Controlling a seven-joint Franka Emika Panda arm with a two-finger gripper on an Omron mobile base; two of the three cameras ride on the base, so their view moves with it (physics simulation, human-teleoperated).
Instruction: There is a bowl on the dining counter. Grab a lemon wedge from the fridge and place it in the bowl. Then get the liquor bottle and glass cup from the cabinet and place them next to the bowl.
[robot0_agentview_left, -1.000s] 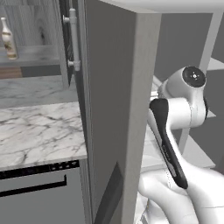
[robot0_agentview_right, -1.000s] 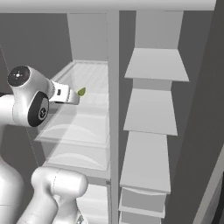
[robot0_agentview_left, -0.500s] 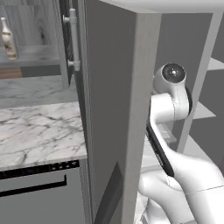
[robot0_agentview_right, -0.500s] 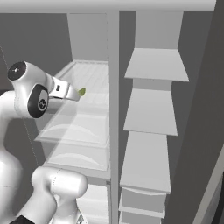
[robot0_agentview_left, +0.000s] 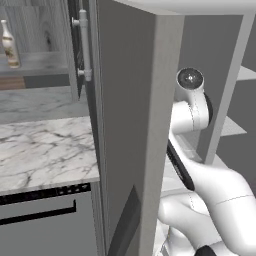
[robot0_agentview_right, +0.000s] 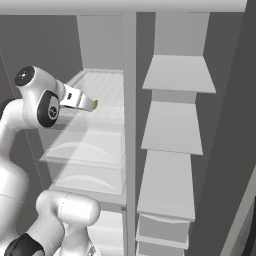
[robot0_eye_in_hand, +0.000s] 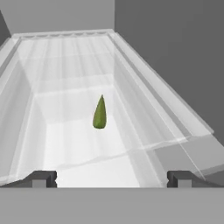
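Note:
The lemon wedge (robot0_eye_in_hand: 99, 113), small and yellow-green, lies on a clear glass shelf (robot0_eye_in_hand: 65, 70) inside the open fridge (robot0_agentview_right: 170, 75). My gripper (robot0_eye_in_hand: 111, 178) is open, fingertips (robot0_eye_in_hand: 41, 177) wide apart, with the wedge a short way ahead of them and centred between them. From the right base view the gripper (robot0_agentview_right: 90, 103) reaches over that shelf, the lemon wedge (robot0_agentview_right: 95, 104) just at its tip. Nothing is held. The liquor bottle (robot0_agentview_left: 10, 45) stands on the shelf of the grey wood-grain cabinet (robot0_agentview_left: 35, 30) at far left. Bowl and glass cup are out of view.
The open fridge door (robot0_agentview_left: 125, 130) stands edge-on between my arm and a marble counter (robot0_agentview_left: 45, 150) with a dark appliance front below. A pale bar handle (robot0_agentview_left: 83, 47) hangs on an open dark door. Shelves line the right side.
The arm has pushed the hand a little further into the fridge toward the wedge. The wedge has stayed put and the gripper has stayed open.

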